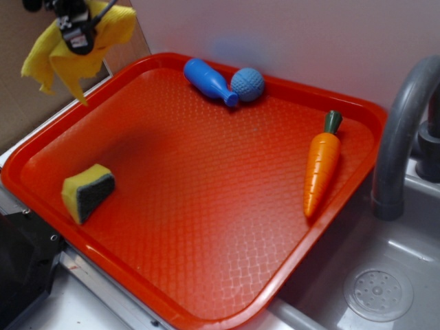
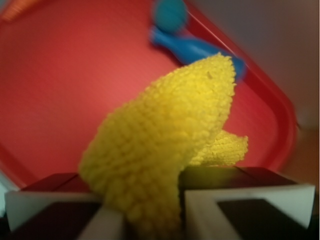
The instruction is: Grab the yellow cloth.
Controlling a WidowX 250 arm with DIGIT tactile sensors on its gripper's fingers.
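While held aloft: cloth already off the tray, so step in hand judged as securing the lift.
Tray (image 1: 206, 275): red, textured, filling most of the exterior view; blurred red backdrop in the wrist view.
Sink (image 1: 385, 275): grey, lower right of the frame, with a grey faucet (image 1: 402, 130) arching at the right edge.
Yellow cloth (image 1: 51, 58): upper left of the exterior frame, hanging in floppy folds above and beside the tray's far left corner; centre of the wrist view (image 2: 165, 145), bunched between the two fingers.
Carrot (image 1: 322, 168): right side of the tray, lying flat, well apart from the cloth.
Blue pin (image 1: 208, 81) and blue ball (image 1: 247, 84): top edge of the tray, touching or nearly so.
Sponge (image 1: 87, 191): yellow with dark grey face, left of the tray, untouched.
End effector (image 1: 77, 31): clenched on the yellow cloth.
Doing it well: keep the pinch firm, rise straight, avoid swinging, since a loose corner dangles low.
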